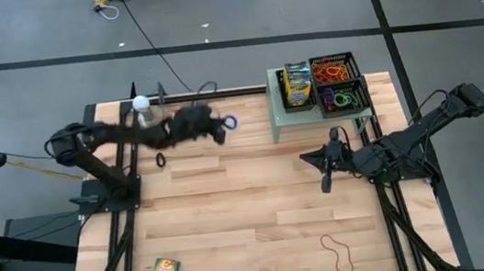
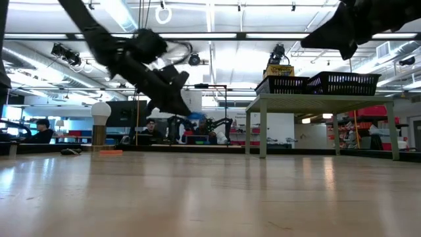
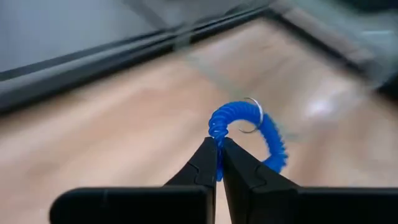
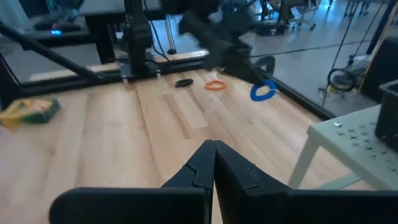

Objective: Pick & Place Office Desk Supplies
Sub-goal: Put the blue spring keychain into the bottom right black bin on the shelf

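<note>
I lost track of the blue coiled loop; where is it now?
The blue coiled loop hangs pinched in the left end effector, lifted above the table's far side in the high view, just left of the small grey-green stand.

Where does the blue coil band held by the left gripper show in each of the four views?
High view: blue coil band at the left gripper, left of the small green table.
Low view: not clearly in it; the left arm blocks that spot.
Left wrist view: centre, pinched between shut fingertips.
Right wrist view: upper right, hanging from the left gripper.
Shared landmark: the small green table.
</note>
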